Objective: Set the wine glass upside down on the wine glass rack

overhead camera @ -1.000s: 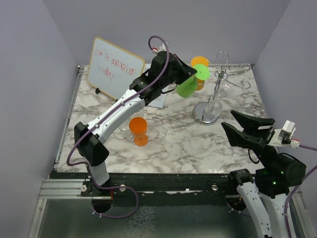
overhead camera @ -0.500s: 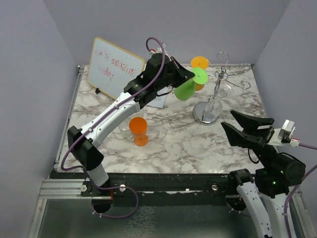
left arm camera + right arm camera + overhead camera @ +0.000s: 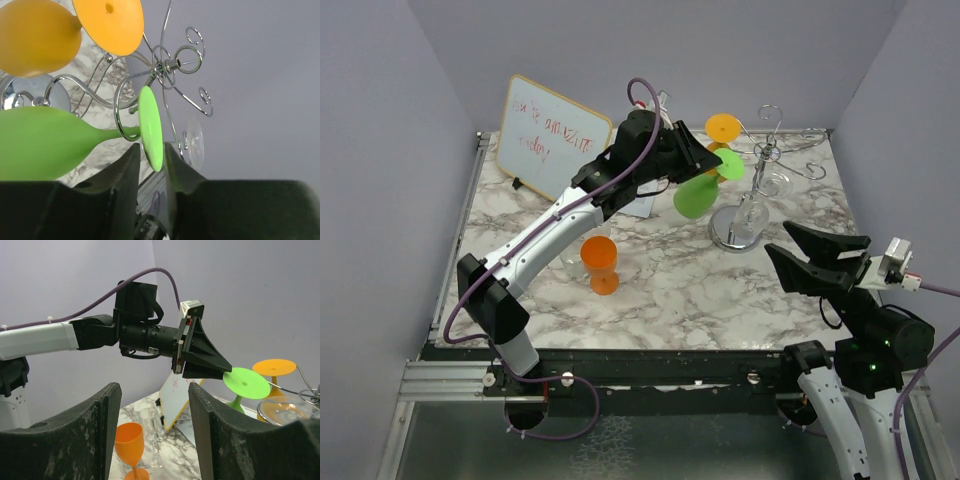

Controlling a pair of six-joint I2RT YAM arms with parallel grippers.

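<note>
The green wine glass (image 3: 695,195) hangs bowl-down and tilted, its stem caught in a curled wire arm of the chrome wine glass rack (image 3: 757,170). In the left wrist view the round green foot (image 3: 151,127) stands edge-on between my left gripper's (image 3: 150,149) fingers, with a slim gap showing at the left finger, so the jaws are narrowly open around it. The rack's hub (image 3: 167,64) lies just beyond. Over the table's near right, my right gripper (image 3: 778,240) hovers open and empty, well short of the rack.
An orange glass (image 3: 723,128) and a clear glass (image 3: 772,185) hang on the rack too. Another orange glass (image 3: 600,262) stands upright mid-table, with a clear one (image 3: 150,427) beside it. A whiteboard (image 3: 552,138) leans at the back left.
The left jaws have parted slightly around the green foot, and the glass bowl has dropped lower, hanging from the rack wire. The right arm has not moved.
</note>
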